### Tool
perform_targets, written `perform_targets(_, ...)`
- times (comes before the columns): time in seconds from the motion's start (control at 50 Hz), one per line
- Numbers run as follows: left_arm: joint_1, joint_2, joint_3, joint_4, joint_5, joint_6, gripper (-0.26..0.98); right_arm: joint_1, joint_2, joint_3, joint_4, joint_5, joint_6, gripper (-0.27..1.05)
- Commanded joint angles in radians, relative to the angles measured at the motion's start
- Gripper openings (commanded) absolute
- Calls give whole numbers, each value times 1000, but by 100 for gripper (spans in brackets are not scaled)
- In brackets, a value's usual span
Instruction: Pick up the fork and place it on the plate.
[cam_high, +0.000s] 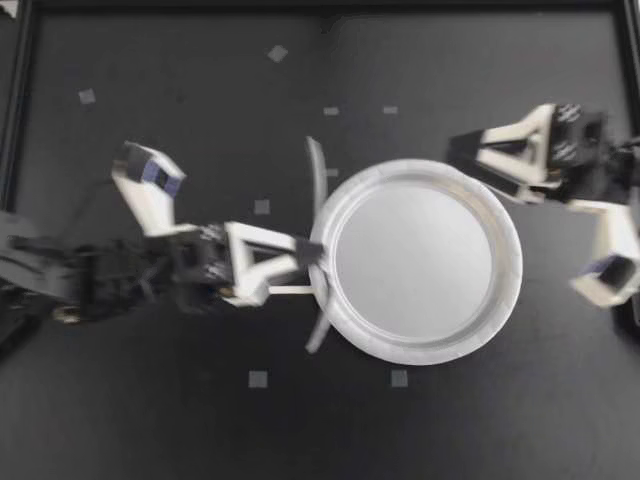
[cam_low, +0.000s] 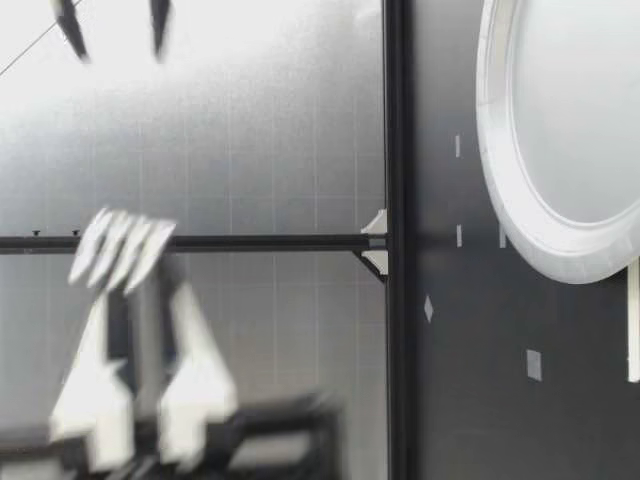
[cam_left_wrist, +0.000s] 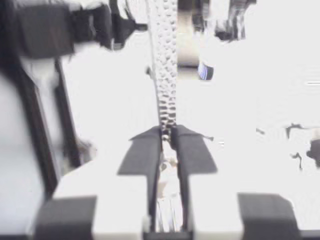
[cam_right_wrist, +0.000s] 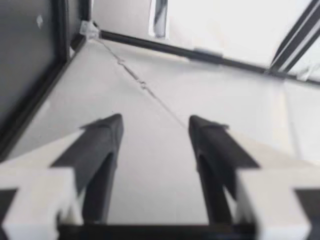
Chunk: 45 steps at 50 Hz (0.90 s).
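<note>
One fork (cam_high: 316, 165), pinched mid-handle by my left gripper (cam_high: 318, 255), hangs raised at the paper plate's (cam_high: 505, 250) rim, long axis running along that rim. My right gripper (cam_high: 475, 165) is spread at the plate's opposite side.

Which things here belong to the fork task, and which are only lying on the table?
For the task: fork, gripped by my left gripper; plate, empty.
Not part of it: small tape squares; my right gripper, open, holds nothing.

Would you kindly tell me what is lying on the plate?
Nothing that I can see: the plate shows bare. My left claw, shut on the fork, covers a bit of its rim, so that spot is hidden.
</note>
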Motion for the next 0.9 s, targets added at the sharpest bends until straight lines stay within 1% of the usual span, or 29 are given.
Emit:
perform_targets(0.0, 55, 51, -91, 227, -20, -103, 1, -3, 135, -43, 83, -172, -63, 57)
perform_targets(0.04, 69, 54, -100, 270, -20, -112, 1, 3, 170, -49, 83, -206, -63, 57)
perform_targets(0.08, 75, 54, -101, 285, -20, -117, 1, 12, 207, -57, 83, -230, -63, 57)
perform_targets(0.16, 83, 52, -92, 287, -20, -117, 1, 35, 273, -71, 84, -258, -63, 57)
perform_targets(0.26, 91, 41, -71, 285, -21, -118, 1, 58, 304, -77, 86, -281, -61, 57)
perform_targets(0.48, 91, 51, -60, 287, -23, -124, 1, 66, 278, -87, 89, -307, -69, 57)
perform_targets(0.66, 91, 64, -55, 285, -57, -126, 1, 71, 255, -95, 91, -305, -69, 57)
perform_targets(0.88, 91, 89, -71, 285, -80, -127, 1, 97, 293, -109, 89, -318, -67, 56)
